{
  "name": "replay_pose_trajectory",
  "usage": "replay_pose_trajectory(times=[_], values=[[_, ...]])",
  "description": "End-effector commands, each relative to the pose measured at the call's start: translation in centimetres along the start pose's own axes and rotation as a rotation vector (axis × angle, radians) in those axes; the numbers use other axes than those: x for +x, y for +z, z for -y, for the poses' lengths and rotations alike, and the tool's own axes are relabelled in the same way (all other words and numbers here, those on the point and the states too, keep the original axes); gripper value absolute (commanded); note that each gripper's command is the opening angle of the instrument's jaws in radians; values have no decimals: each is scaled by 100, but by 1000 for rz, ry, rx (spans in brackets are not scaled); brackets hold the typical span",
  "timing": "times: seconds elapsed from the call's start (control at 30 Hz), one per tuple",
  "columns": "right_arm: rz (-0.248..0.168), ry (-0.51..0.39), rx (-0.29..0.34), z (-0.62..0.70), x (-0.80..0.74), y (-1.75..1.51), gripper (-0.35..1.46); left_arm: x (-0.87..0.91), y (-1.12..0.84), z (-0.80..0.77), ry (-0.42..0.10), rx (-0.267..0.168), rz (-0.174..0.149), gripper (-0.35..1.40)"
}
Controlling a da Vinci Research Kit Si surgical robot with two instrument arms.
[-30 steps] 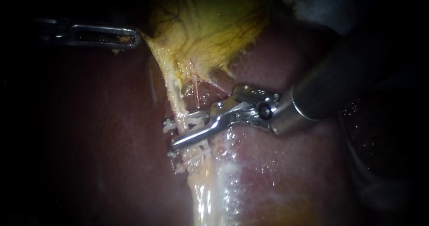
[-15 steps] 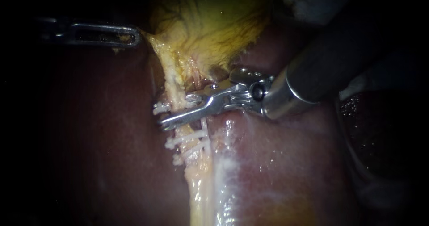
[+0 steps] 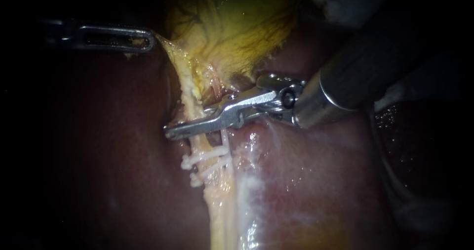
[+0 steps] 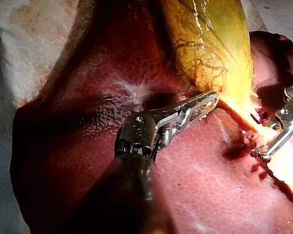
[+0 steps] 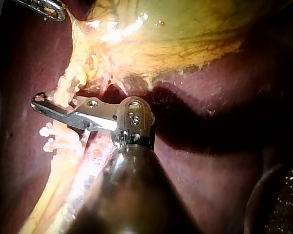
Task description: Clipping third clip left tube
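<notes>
The left tube is a pale yellow strand running down from the gallbladder. Two white clips sit across it lower down, also seen in the right wrist view as clips. My right instrument lies across the tube just above those clips, its long jaws pressed together on the tube from both sides; its tip reaches past the strand. My left instrument is shut on the gallbladder's edge and holds it taut toward the left.
Dark red liver lies all around and under the tube. A thin pink strand runs beside the left tube. Wet, shiny pale tissue continues below the clips. White cloth borders the liver.
My right instrument has slid up the tube, away from the two clips, and its jaws have closed over the tube. The white clip end at its tip no longer shows. The left instrument stays put.
</notes>
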Motion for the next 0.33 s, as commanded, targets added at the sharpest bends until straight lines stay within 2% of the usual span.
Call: replay_pose_trajectory(times=[0.03,0.33], values=[[-1,-2,-1,0,-1,0,-35,0,0,0,0,0,0,-35],[0,-3,-2,-2,-3,-1,-35,0,-1,0,0,0,0,-35]])
